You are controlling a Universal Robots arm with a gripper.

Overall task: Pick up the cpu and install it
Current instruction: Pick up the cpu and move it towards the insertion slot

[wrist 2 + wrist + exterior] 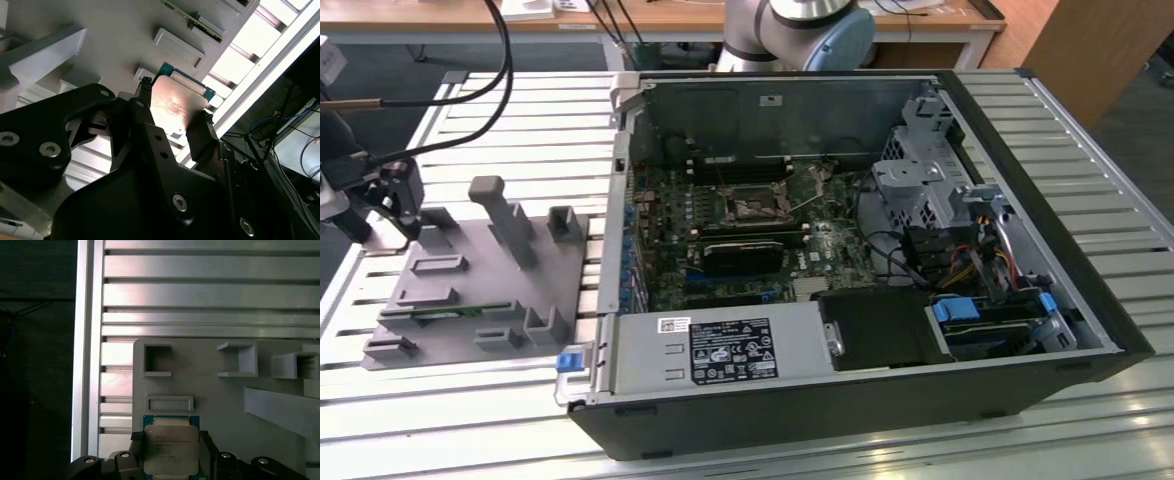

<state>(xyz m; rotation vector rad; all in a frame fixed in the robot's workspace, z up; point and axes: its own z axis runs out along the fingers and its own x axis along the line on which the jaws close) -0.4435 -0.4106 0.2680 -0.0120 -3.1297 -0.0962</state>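
At the exterior view's left, over the outer end of the grey tray (467, 290), my pincer (400, 200) appears as a dark shape with cables running up from it. That view gives me the layout. The tray lies on the slatted metal worktop (1107, 180), just beside the open computer case (854, 420).

The wrist views supply the close detail. In both, the pincer (170, 437) (175, 100) is closed on the cpu (170, 452) (180, 107). One black finger (137, 445) presses against one edge and its partner against the opposite edge. The chip's silver top faces the first wrist camera, with its green border showing, and in the second wrist view it catches a bright glare. The cpu is raised off the tray. It hangs near the tray's edge, next to a shallow rectangular pocket (169, 403).

Inside the case, the exterior view shows the motherboard (720, 215) with a square socket frame (754, 207) at its middle. A grey power supply (720, 350) sits along the near wall. On the tray, a thin green board (447, 312) lies in a slot among upright pegs.
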